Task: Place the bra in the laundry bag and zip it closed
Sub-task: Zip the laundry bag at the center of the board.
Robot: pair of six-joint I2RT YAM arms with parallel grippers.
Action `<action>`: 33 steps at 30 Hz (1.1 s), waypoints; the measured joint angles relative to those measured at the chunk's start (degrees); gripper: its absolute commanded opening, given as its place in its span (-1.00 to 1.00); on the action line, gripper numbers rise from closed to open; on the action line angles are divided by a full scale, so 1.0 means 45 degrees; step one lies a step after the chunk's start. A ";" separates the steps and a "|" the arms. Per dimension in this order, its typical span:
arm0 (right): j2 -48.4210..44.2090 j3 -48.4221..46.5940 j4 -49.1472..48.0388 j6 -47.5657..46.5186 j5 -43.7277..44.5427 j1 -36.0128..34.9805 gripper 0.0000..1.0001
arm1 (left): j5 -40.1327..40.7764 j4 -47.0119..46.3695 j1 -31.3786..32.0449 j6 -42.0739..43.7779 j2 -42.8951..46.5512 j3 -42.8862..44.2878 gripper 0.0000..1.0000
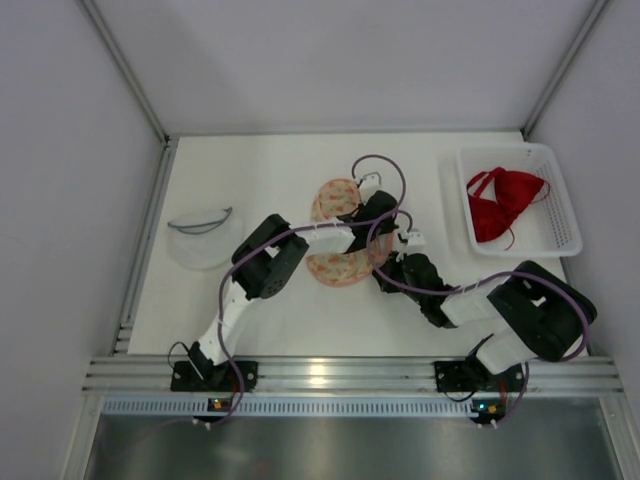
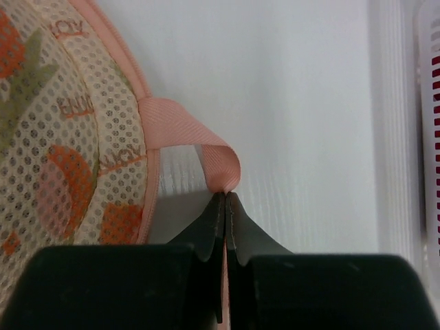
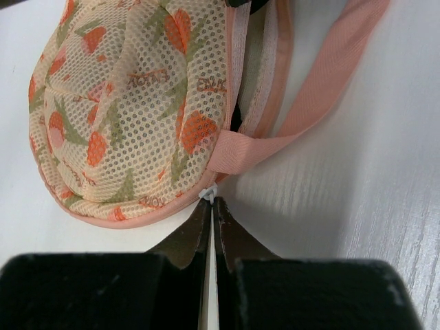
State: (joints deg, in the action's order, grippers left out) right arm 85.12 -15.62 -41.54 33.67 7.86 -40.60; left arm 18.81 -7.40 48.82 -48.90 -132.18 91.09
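Observation:
The laundry bag (image 1: pixel 335 238) is a peach mesh pouch with a strawberry print, lying mid-table. The red bra (image 1: pixel 503 203) lies in a white basket (image 1: pixel 505 149) at the back right, away from both grippers. My left gripper (image 2: pixel 225 196) is shut on the bag's pink strap loop (image 2: pixel 218 159), beside the mesh (image 2: pixel 62 137). My right gripper (image 3: pixel 212 203) is shut on the small white zipper pull (image 3: pixel 209 194) at the bag's pink-trimmed edge (image 3: pixel 130 218). Seen from above, both grippers (image 1: pixel 372 212) (image 1: pixel 385 262) meet at the bag's right side.
A pale round item with a dark wire rim (image 1: pixel 200 235) lies at the left of the table. The basket's slotted wall (image 2: pixel 430 137) shows at the right edge of the left wrist view. White walls enclose the table on three sides.

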 measured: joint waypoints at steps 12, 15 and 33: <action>-0.0175 0.0151 0.0024 0.0005 0.0102 0.0000 -1.00 | -0.3347 -0.1836 -0.1744 0.0908 0.3313 -0.4337 -1.00; -0.0160 0.0146 0.0019 0.0005 0.0112 0.0000 -1.00 | -0.4235 -0.2341 -0.2118 0.1001 0.4643 -0.5251 -1.00; 0.0078 -0.0155 0.0141 -0.0073 0.0083 0.0000 -1.00 | -0.5115 -0.1491 -0.2973 0.2623 0.7286 -0.8495 -0.99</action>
State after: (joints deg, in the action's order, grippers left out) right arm 85.47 -16.32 -40.91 33.34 8.23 -40.60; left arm -4.21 -14.11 35.44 -37.10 -99.39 52.86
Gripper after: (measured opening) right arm 0.006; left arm 0.012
